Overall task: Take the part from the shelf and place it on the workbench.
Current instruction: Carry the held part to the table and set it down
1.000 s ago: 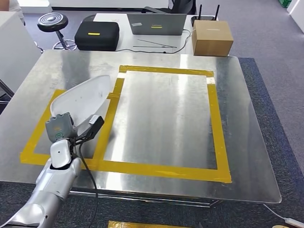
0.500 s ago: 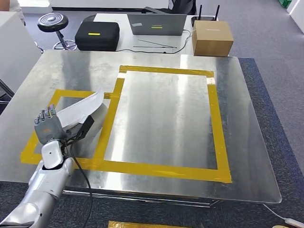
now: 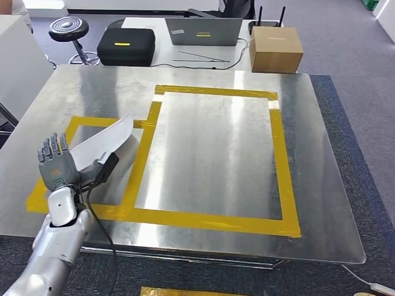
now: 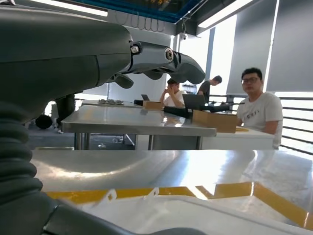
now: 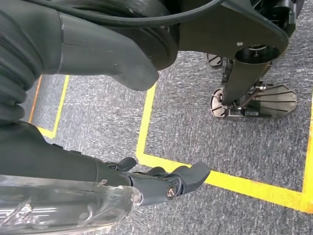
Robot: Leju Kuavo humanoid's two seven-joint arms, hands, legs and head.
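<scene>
White part [image 3: 103, 140] lies on the workbench [image 3: 210, 148], beside the spread left hand [image 3: 57, 165].

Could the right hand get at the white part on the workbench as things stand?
Probably not. The right hand hangs low over the carpet, while the white part lies at the workbench far left side, by the left hand.

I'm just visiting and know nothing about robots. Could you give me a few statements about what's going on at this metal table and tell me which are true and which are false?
1. The white part lies over the small yellow taped square at the table's left. True.
2. The big taped rectangle holds a box. False: it is bare metal.
3. The left hand has its fingers spread. True.
4. The laptop sits on the metal table. False: it is on the desk behind.
</scene>
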